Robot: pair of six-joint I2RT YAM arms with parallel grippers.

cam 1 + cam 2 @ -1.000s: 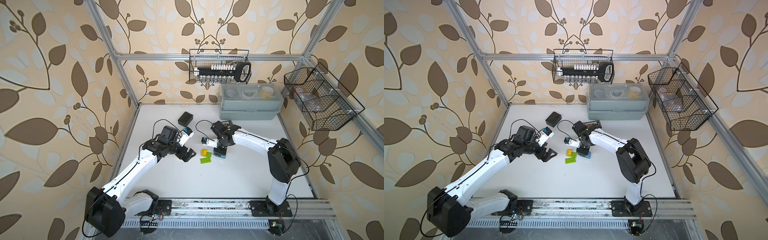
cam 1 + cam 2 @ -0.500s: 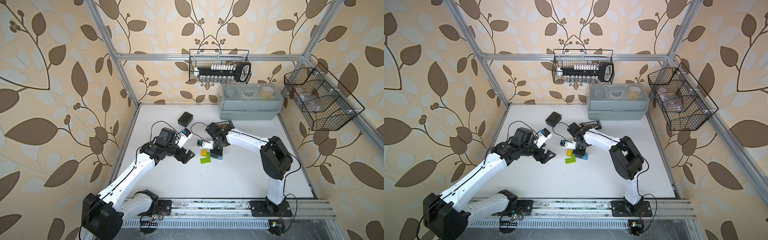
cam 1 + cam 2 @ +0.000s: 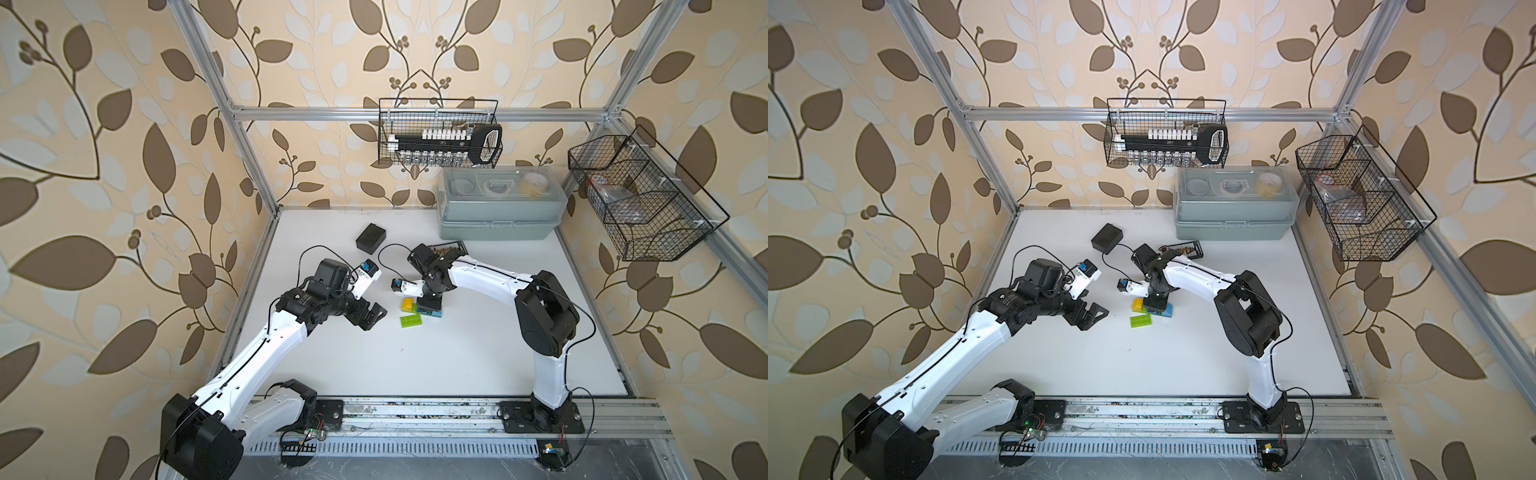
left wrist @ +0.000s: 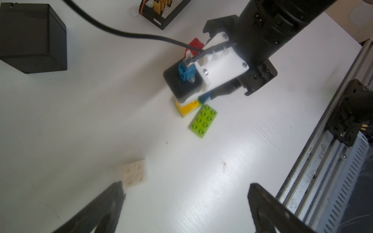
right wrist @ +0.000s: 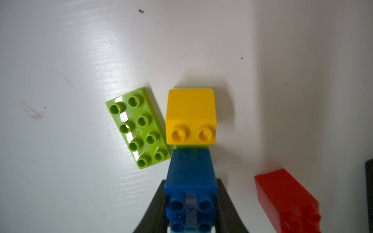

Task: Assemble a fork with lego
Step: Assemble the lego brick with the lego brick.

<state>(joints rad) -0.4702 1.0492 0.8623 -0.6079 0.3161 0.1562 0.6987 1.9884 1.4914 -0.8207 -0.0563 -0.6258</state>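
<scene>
The right gripper point(image 5: 190, 203) points down near the middle of the desk point(image 3: 457, 365), its jaws pinching the blue brick point(image 5: 190, 173). That brick lines up with the yellow brick point(image 5: 190, 117), and a lime sliver shows between them. This unfinished fork point(image 3: 409, 304) has its long axis roughly along the desk's near edge, yellow end toward the left edge. A loose lime oblong point(image 5: 138, 128) lies flat, studs up, just beside it on the near side. A red brick point(image 5: 286, 197) lies apart. The left gripper point(image 3: 376, 316) hovers toward the left edge, jaws spread, with a white brick point(image 4: 134, 175) near one fingertip.
</scene>
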